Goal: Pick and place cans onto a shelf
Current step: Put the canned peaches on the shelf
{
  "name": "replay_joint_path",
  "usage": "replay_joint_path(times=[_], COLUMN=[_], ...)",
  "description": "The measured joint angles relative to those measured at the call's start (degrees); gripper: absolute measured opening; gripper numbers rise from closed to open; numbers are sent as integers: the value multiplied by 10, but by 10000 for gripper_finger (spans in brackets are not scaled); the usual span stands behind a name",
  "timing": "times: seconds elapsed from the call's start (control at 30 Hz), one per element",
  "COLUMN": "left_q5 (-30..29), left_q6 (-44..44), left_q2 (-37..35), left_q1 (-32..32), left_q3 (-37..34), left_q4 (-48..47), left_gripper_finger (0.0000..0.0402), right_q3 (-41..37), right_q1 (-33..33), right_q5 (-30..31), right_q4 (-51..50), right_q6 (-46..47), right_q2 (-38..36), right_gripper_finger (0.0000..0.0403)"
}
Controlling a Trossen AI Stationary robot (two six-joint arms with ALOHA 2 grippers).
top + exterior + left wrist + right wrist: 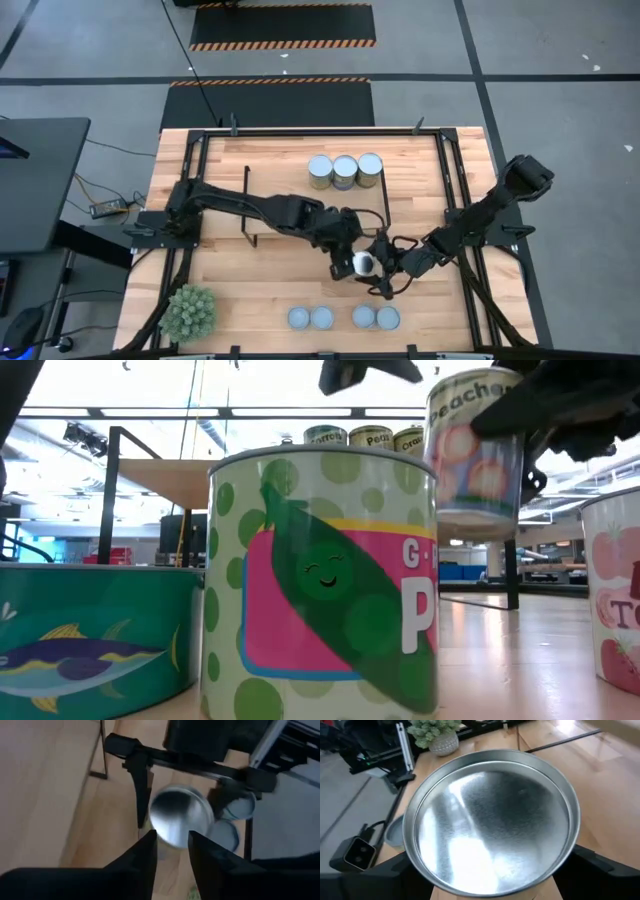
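Right claw (372, 268): pinching a peach can (364, 263), lifted above the table (270, 275).
Left claw (352, 262): slightly spread, just beside the can.

Shiny metal on pale wood

The can (490, 820) has a bright, brushed metal end; the cans (322, 580) up front wear glossy printed paper labels; the table (270, 270) is smooth, light matt wood.

Bright, even overhead light; left wrist view blurry; glare on can top (490, 820).
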Motion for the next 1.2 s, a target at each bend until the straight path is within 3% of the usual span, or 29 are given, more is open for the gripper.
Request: replay_joint_path(times=[0.2,0.3,0.57,0.93,1.2], left_q5=[-9,-15,-17,-25,-29], left_q6=[86,151,229,254,237], left_q2=[-49,-70,-111,-114,-145], left_q1=[6,6,5,9,32], left_q3=[0,0,0,0,0], left_q4=[-52,-61,-80,-131,-159], left_gripper_finger=[121,121,121,100,92], right_q3=[102,164,249,281,281], right_q1=[0,0,-31,-119,-189], right_q5=[-11,-12,-37,-25,-62], right_q4=[-240,-312,-361,-370,-369], right_q6=[-23,-55,-109,-168,-186], right_q2=[-48,-46,-37,-37,-37], right_gripper_finger=[330,331,331,331,331])
